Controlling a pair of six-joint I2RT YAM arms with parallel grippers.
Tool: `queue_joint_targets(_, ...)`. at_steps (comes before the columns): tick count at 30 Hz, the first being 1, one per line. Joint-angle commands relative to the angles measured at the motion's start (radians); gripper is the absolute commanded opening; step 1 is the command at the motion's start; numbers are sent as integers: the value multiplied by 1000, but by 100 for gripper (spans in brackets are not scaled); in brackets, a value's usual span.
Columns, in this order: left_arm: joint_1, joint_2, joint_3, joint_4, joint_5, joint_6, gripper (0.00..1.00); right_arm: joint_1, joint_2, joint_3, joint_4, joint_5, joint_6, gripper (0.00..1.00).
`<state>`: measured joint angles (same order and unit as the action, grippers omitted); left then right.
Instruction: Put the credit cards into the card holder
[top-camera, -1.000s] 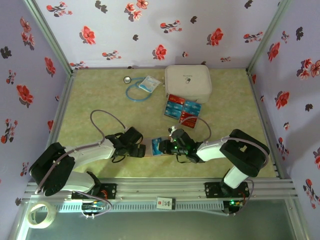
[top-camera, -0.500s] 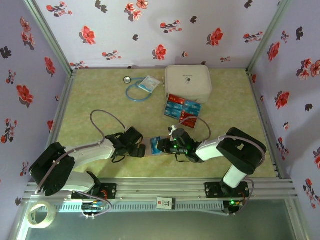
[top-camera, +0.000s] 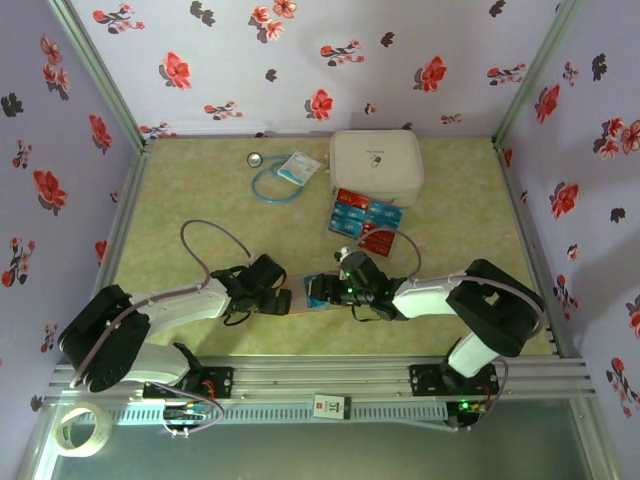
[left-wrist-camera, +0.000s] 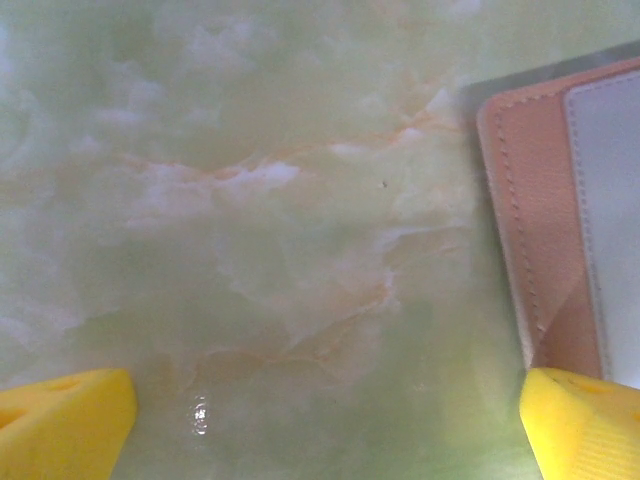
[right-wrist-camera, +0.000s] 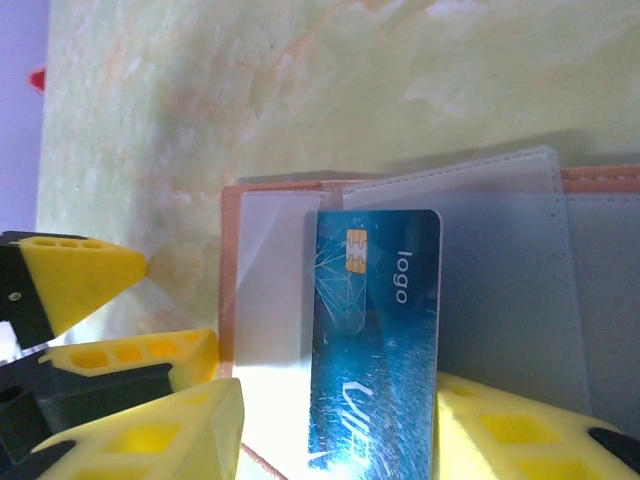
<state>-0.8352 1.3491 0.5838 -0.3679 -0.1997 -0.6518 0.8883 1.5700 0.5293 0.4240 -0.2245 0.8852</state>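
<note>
Marbled tabletop (right-wrist-camera: 300, 80); blue card (right-wrist-camera: 375, 340) runs up-frame between parted jaws of the right gripper (right-wrist-camera: 340, 400), top inside the wallet (right-wrist-camera: 500, 280); left gripper (left-wrist-camera: 320, 430) gapes wide.

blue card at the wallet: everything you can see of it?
The blue card is glossy plastic, rounded corners, gold chip, pale "logo" print, fine white lines. It lies flat on the open card holder's clear sleeves between the right gripper's open fingers. Whether it is inside a sleeve is unclear.
</note>
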Motion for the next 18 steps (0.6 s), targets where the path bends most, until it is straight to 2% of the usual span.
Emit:
queue_joint_targets(1,-3,9,-33,22,1,-8,100,-3,-31,41,-177,52,-72,51)
queue_joint_targets(11,-1,15,-17,26,0,3,100,-2,-115,121,-425,150,-178,54)
queue_joint_targets(18,1,28,-1,11,-4,12,100,-3,-72,210,-586,247,-259,31)
